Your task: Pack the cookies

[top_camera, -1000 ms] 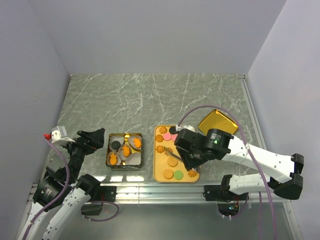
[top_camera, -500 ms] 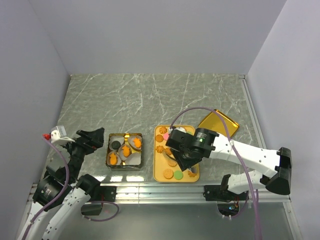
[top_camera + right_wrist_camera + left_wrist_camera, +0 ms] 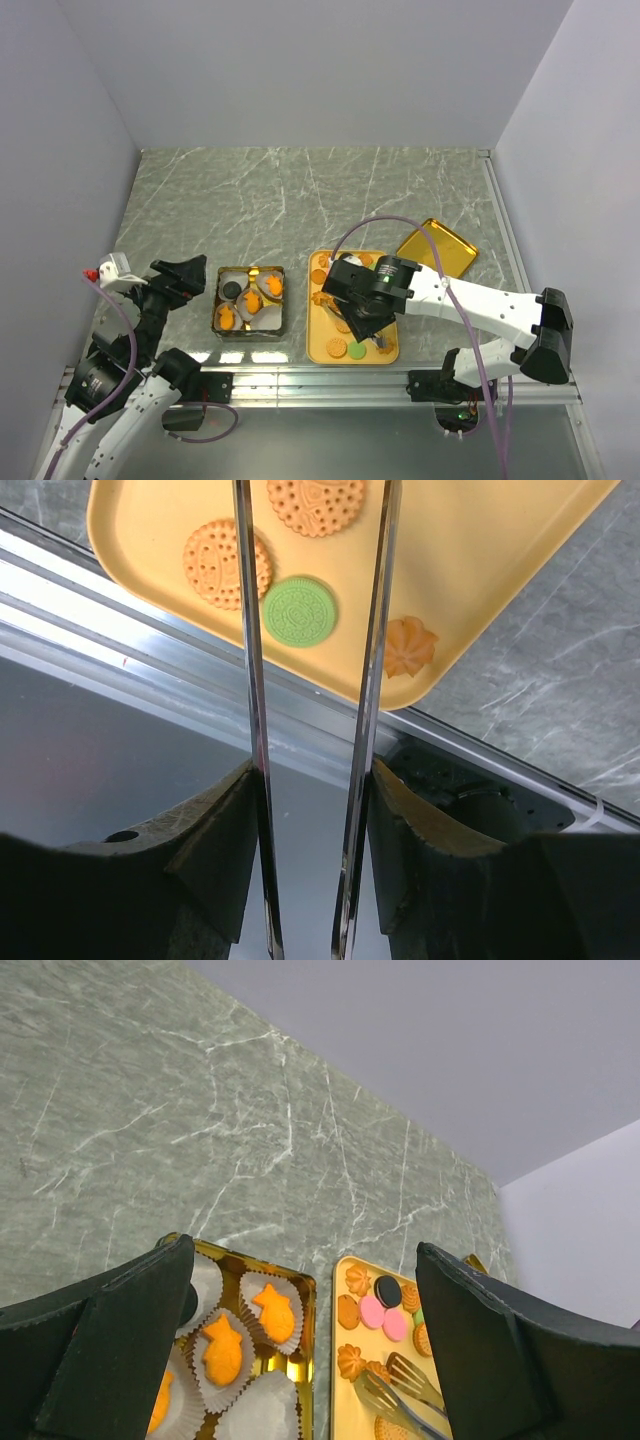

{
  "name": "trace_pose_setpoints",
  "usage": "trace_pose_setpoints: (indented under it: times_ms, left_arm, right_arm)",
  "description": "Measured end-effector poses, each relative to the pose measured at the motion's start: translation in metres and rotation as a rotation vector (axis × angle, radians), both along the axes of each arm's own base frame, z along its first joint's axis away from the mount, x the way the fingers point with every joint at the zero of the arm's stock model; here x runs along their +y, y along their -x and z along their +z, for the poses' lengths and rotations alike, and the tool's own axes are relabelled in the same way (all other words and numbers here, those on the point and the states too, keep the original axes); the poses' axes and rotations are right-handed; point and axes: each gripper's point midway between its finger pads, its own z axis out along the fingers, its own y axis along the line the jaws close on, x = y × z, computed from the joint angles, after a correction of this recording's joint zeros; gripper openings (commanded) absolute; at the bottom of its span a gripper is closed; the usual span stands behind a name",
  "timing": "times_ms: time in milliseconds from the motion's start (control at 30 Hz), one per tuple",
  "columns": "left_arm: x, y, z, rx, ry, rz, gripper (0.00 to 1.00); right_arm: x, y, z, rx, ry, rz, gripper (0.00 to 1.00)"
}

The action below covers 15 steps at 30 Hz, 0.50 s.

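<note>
Right wrist view, entry one: right hand (image 3: pixel 310 778), clenched on metal tongs (image 3: pixel 250 680), blades parted, long axis running 6 to 12 o'clock, tips out of frame. Entry two: cookies (image 3: pixel 227 563), loose on the yellow tray (image 3: pixel 500 560); green cookie (image 3: pixel 300 611) at 12 o'clock from the hand, seen between the blades. Top external view, entry three: tin (image 3: pixel 250 268) with paper cups (image 3: pixel 262 1412) on the table (image 3: pixel 300 200), at 9 o'clock of the tray. Entry four: left hand (image 3: pixel 185 277), released wide, grasping nothing, at 9 o'clock of the tin. Judgement: right hand is nearer the tray; carry runs toward 9 o'clock.
</note>
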Motion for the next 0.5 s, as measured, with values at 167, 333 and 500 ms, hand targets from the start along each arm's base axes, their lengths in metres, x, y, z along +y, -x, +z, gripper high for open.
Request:
trace_pose_setpoints:
  times_ms: [167, 333, 500]
  left_arm:
    - [0.0013, 0.0007, -0.0023, 0.009, 0.001, 0.006, 0.99]
    - [0.0025, 0.0016, -0.0023, 0.008, 0.001, 0.010, 1.00]
    - [0.0025, 0.0016, -0.0026, 0.009, 0.001, 0.010, 0.99]
  right_arm:
    - [-0.0013, 0.0005, -0.0023, 0.003, 0.008, 0.000, 0.49]
    - [-0.0064, 0.0028, -0.0092, 0.013, 0.030, 0.000, 0.43]
    - [-0.0067, 0.0029, -0.0095, 0.013, 0.031, -0.001, 0.37]
